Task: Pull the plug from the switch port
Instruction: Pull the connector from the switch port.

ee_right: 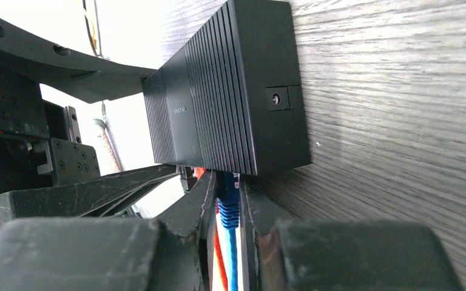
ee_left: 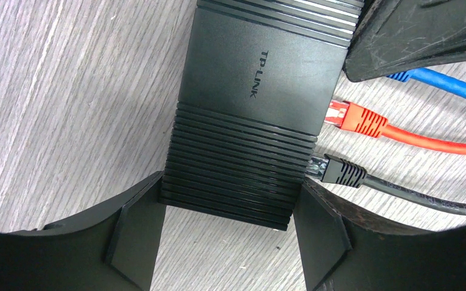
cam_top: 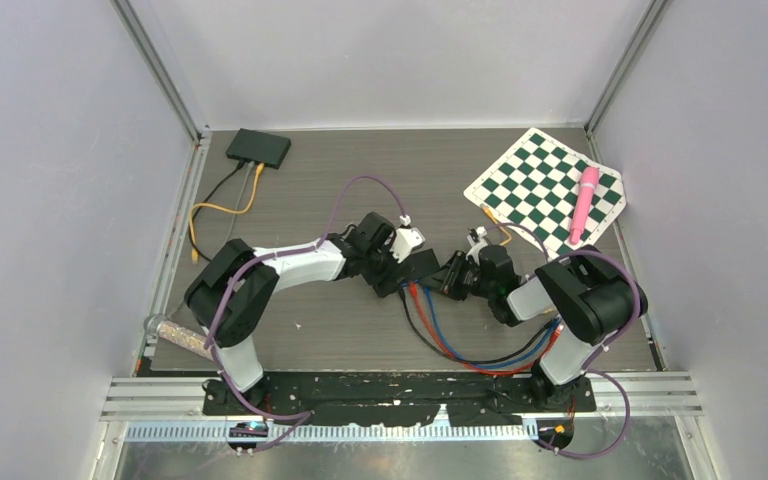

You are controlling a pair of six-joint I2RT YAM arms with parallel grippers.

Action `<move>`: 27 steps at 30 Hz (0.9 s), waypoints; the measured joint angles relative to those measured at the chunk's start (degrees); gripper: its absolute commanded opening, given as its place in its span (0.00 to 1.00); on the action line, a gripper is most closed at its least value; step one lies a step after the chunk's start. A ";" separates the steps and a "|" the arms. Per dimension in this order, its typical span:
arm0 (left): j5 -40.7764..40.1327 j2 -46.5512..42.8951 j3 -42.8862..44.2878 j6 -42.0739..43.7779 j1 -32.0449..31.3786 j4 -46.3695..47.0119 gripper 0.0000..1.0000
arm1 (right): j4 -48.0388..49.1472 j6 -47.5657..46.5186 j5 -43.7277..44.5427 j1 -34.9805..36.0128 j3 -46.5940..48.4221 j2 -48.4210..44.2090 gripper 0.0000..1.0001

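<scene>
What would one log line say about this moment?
left tool clamps TP-Link switch | right tool pinches blue plug | red plug, black plug seated

The switch [ee_left: 249,109] lies at the middle of the table [cam_top: 340,335], between the left gripper [ee_left: 227,209] straddling one end and the right gripper [ee_right: 227,188] flanking a plug [ee_right: 227,203] at its side, where three cables [ee_left: 425,138] run off to the right of the left wrist view. In the top view a second box [cam_top: 258,148] sits upper left, a mat [cam_top: 535,185] with a pen [cam_top: 584,205] on it upper right, and a tube [cam_top: 175,335] at the lower left edge.
</scene>
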 measured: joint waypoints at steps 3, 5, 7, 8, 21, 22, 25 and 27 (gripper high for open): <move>-0.02 -0.07 -0.09 -0.02 0.07 0.13 0.51 | 1.66 0.42 -0.24 -0.07 -0.37 0.68 0.05; -0.04 -0.13 -0.26 -0.09 0.07 0.37 0.51 | 1.60 -0.28 -0.42 -0.07 -0.37 0.66 0.05; -0.11 -0.17 -0.35 -0.24 0.07 0.46 0.51 | 0.04 -2.16 -1.03 -0.09 0.35 0.33 0.05; -0.24 -0.20 -0.35 -0.39 0.07 0.46 0.51 | -1.14 -3.41 -1.51 -0.11 0.85 0.04 0.05; -0.90 -0.20 -0.33 -1.36 -0.02 0.70 0.50 | -4.37 -11.58 -4.07 2.10 -0.22 -3.13 0.05; -0.92 -0.20 -0.35 -1.29 -0.07 0.59 0.50 | -4.48 -11.69 -4.13 3.10 -0.31 -3.28 0.05; -0.92 -0.22 -0.35 -1.25 -0.07 0.52 0.65 | -5.42 -11.91 -3.26 3.80 -0.74 -4.44 0.05; -0.92 -0.26 -0.44 -1.29 -0.07 0.63 0.77 | -6.67 -12.11 -2.69 4.26 -1.27 -5.88 0.05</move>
